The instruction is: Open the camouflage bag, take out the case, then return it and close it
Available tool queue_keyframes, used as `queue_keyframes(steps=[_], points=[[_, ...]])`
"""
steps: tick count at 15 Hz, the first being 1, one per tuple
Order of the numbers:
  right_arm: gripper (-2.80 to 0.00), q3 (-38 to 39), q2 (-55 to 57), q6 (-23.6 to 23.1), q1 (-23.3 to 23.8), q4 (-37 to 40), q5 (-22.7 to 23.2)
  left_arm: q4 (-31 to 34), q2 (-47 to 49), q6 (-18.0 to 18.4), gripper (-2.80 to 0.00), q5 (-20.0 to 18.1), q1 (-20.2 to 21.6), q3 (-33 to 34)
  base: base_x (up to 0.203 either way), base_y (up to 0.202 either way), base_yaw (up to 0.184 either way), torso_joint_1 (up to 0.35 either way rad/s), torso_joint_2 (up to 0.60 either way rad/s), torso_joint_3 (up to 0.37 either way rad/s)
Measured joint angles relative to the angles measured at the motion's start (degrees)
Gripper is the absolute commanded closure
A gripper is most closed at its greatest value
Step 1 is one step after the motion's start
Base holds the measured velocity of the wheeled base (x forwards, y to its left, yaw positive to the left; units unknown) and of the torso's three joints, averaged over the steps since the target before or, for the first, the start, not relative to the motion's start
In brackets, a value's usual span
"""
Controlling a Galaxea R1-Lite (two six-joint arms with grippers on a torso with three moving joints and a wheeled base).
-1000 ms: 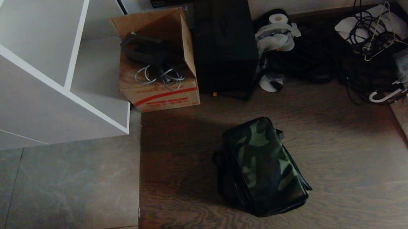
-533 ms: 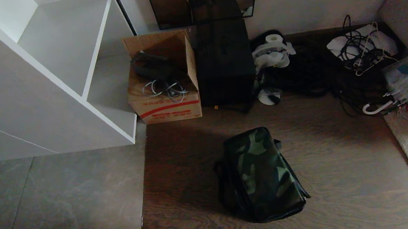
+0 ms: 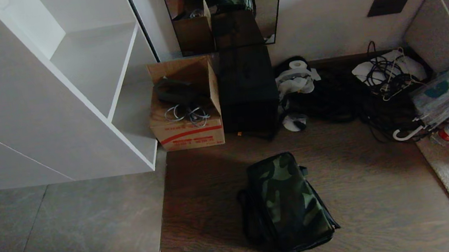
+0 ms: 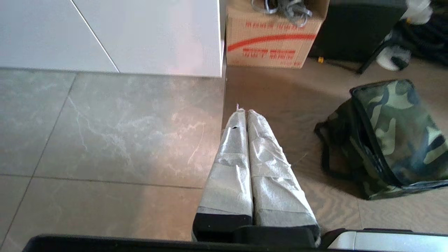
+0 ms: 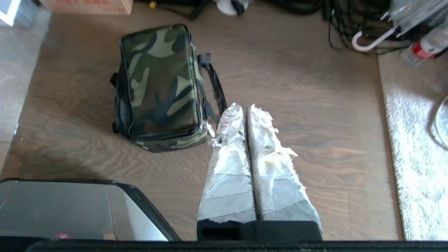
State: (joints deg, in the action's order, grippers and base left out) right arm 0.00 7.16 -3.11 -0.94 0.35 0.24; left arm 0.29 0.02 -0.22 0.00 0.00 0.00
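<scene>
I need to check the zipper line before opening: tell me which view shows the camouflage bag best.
The right wrist view: the camouflage bag lies whole and well lit, its top panel, closed edge and black strap plain. The head view shows the bag whole but dim on the wooden floor. The left wrist view shows it from the side, cut by the frame edge.

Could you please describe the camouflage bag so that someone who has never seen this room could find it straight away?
Start at the white shelf unit on the left, by the wall. On the wooden floor in front of the cardboard box and the plain black box, the camouflage bag lies alone. Its green-and-dark patterned top, closed, sets it apart.
</scene>
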Motion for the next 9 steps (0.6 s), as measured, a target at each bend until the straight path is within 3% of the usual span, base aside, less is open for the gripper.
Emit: queue_keyframes(steps=[9], points=[[0.0, 0.0, 0.0, 0.0, 0.0, 0.0, 0.0, 0.0, 0.0, 0.0, 0.0, 0.0, 0.0, 0.0, 0.0, 0.0, 0.0, 0.002, 0.0, 0.202]])
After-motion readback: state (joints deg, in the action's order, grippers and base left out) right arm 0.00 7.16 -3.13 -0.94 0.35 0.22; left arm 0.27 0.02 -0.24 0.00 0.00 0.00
